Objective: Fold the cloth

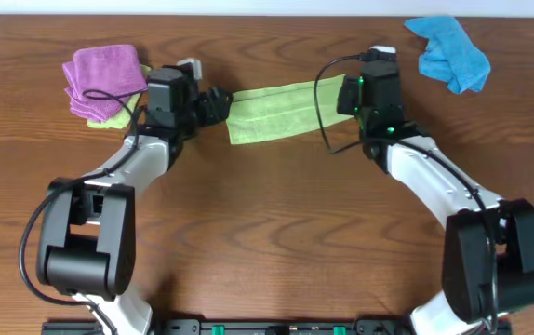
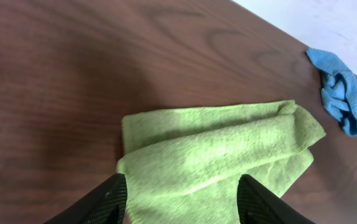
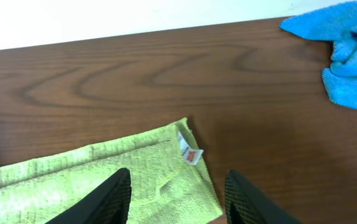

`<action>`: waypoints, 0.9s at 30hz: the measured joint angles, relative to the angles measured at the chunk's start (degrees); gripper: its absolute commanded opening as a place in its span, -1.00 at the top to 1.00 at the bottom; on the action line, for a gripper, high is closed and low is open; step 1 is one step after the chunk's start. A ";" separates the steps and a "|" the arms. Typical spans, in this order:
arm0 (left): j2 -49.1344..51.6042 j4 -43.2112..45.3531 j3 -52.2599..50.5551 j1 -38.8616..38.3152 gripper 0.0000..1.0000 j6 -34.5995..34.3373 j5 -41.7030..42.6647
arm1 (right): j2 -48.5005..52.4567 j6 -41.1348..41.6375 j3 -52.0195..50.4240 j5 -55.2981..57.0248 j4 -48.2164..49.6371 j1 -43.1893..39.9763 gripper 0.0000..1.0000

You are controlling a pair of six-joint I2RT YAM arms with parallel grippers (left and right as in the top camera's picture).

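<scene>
The lime-green cloth (image 1: 281, 112) lies on the table as a long strip, folded once lengthwise, between my two arms. My left gripper (image 1: 219, 105) is open at its left end; in the left wrist view the cloth (image 2: 222, 155) lies between and beyond the open jaws (image 2: 181, 199). My right gripper (image 1: 349, 95) is open over its right end; in the right wrist view the jaws (image 3: 177, 199) straddle the cloth's corner (image 3: 104, 177), which carries a small white label (image 3: 190, 150).
A bright blue cloth (image 1: 448, 51) lies crumpled at the back right, also in the left wrist view (image 2: 340, 90) and right wrist view (image 3: 349, 50). A purple cloth (image 1: 104, 79) lies on a paler green folded cloth (image 1: 118, 110) at the back left.
</scene>
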 measured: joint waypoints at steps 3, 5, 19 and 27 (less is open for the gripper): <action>1.25 -0.92 2.80 -1.38 -0.18 -0.50 -1.40 | 0.00 0.50 0.00 -0.96 -0.04 -1.40 0.02; 3.08 -0.68 4.13 -1.81 -0.19 -1.62 -1.68 | 0.00 0.87 0.00 -1.73 -0.22 -2.08 0.02; 8.52 -1.55 4.72 -1.68 -0.14 -4.70 -2.19 | 0.00 1.31 0.00 -3.30 -5.84 -2.38 0.02; 8.52 -10.86 7.76 -1.70 0.05 -4.20 0.92 | 0.00 1.36 0.00 -3.13 -9.73 -2.49 -0.05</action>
